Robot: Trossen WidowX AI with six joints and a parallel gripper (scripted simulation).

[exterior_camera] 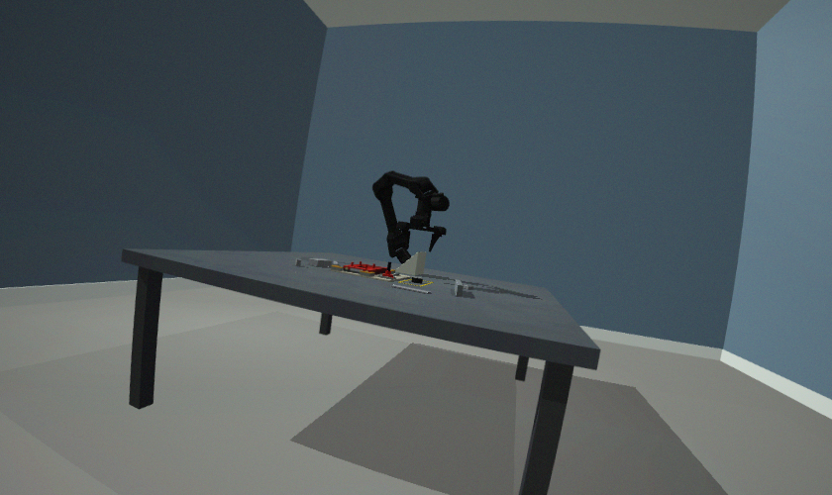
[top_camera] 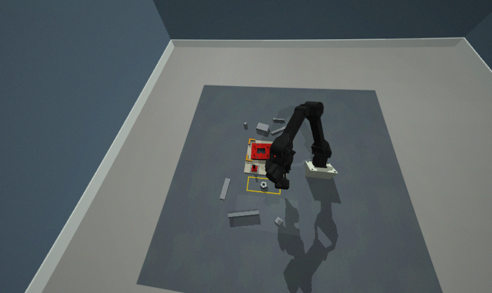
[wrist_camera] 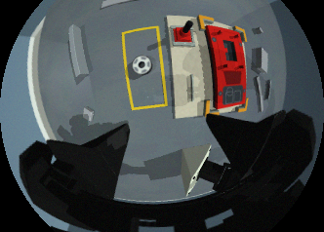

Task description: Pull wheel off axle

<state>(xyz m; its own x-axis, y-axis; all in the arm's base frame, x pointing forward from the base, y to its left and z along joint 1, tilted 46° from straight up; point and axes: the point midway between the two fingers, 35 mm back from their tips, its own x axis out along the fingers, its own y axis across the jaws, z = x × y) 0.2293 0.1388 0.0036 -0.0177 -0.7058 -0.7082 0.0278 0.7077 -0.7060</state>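
The wheel [top_camera: 263,182] [exterior_camera: 416,280] [wrist_camera: 141,58], pale on its face and dark at its hub, lies flat on the table inside the yellow marked outline [top_camera: 247,183] [wrist_camera: 163,66]. It touches none of the yellow lines. The black upright axle [top_camera: 253,166] [exterior_camera: 388,266] [wrist_camera: 187,25] stands bare on its red block, on the cream board beside the outline. My gripper [wrist_camera: 167,122] is wide open and empty. It hangs well above the table, with the wheel beyond the fingertips in the wrist view, and touches nothing.
A red plate with short pegs [top_camera: 254,150] [wrist_camera: 220,66] sits between orange corner brackets on the cream board [top_camera: 247,167] [wrist_camera: 182,105]. Grey bars [top_camera: 243,213] [top_camera: 225,188] and a small grey block [top_camera: 278,221] lie around the outline. More grey blocks [top_camera: 262,127] lie beyond the board.
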